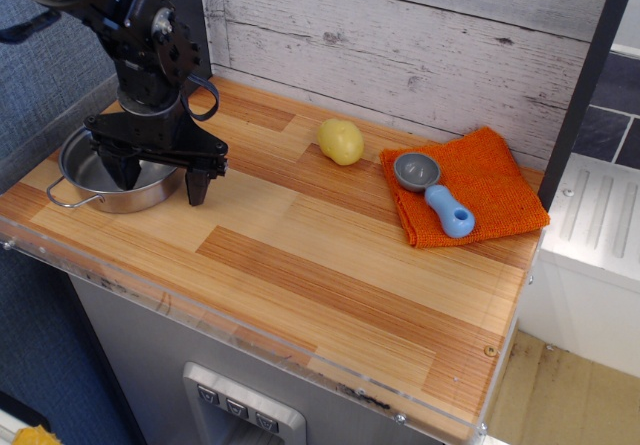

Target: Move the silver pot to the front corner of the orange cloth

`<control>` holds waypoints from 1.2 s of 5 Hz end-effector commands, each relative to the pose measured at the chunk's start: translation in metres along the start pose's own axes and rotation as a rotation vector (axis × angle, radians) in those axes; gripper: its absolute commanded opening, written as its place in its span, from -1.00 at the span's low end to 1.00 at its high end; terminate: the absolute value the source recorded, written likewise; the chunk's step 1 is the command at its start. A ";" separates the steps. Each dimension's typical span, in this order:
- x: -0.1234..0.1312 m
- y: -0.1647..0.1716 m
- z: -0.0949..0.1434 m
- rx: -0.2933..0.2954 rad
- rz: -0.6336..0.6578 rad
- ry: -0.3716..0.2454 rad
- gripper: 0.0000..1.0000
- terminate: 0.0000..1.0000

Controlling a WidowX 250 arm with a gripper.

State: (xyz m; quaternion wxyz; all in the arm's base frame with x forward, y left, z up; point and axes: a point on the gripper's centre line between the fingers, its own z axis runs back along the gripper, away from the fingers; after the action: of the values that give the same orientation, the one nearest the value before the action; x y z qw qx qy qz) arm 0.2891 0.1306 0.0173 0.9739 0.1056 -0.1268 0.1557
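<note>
Black claw (pixel 161 171) hangs low over the silver pot (pixel 108 173) at the left end of the wooden counter (pixel 330 265), fingers spread, one inside the pot and one outside its right rim. Orange cloth (pixel 480 180) lies well apart at right, carrying a blue-handled scoop (pixel 436 193); a yellow potato (pixel 341 141) sits between

I see a wooden worktop (pixel 300 265) with striped planks and a clear strip along its front edge. A yellow potato (pixel 341 141) lies well apart from the end effector (pixel 160 177), to its right and a little further back, near the white plank wall (pixel 420 45). Further right from the end effector I see a scoop (pixel 435 193) with a grey bowl and a blue handle, the handle pointing to the front.
</note>
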 end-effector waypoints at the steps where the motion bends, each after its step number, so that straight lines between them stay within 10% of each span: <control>1: 0.021 0.005 0.011 -0.001 -0.012 -0.032 -1.00 -1.00; 6: 0.028 0.004 0.029 -0.092 -0.056 -0.025 -1.00 -1.00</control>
State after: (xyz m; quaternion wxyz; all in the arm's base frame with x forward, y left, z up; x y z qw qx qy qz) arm 0.2967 0.1252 0.0296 0.9845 0.0574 -0.1142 0.1202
